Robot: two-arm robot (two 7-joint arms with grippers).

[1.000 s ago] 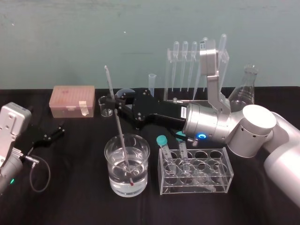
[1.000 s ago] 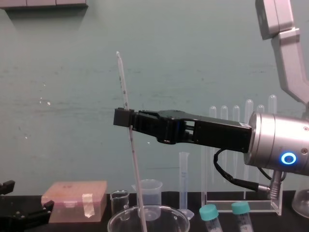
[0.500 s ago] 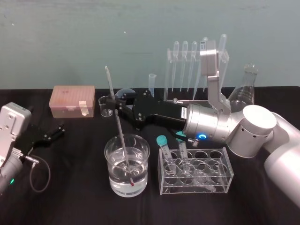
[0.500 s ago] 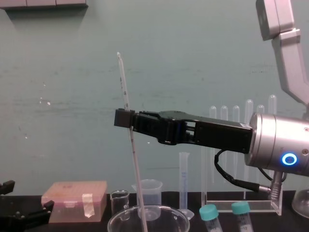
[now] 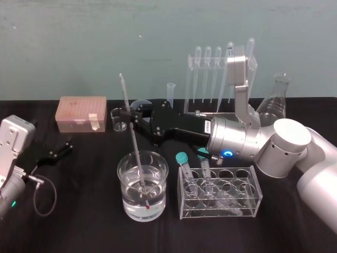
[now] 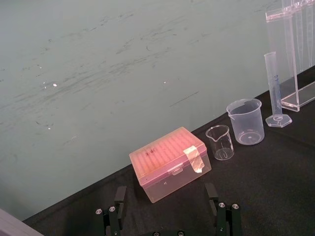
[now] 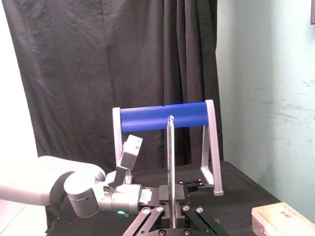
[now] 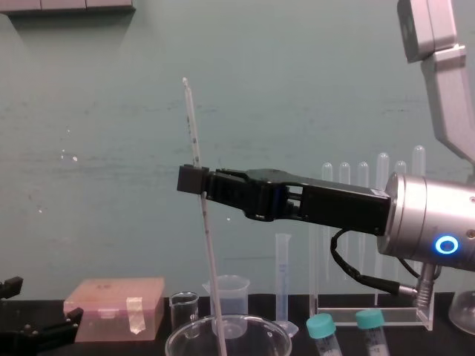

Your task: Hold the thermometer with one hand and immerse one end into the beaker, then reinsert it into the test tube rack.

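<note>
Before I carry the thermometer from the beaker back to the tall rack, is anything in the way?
Yes: the graduated cylinder stands left of the test tube rack, between it and the thermometer clamped in the right gripper. Lifting higher should clear it. The left gripper rests far left.

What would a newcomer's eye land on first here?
The right gripper reaches across mid-table, its jaws shut on a tall, slightly tilted thermometer. The thermometer's red tip sits underwater in the big beaker at front centre. The left gripper is parked, open, on the table's left side.
</note>
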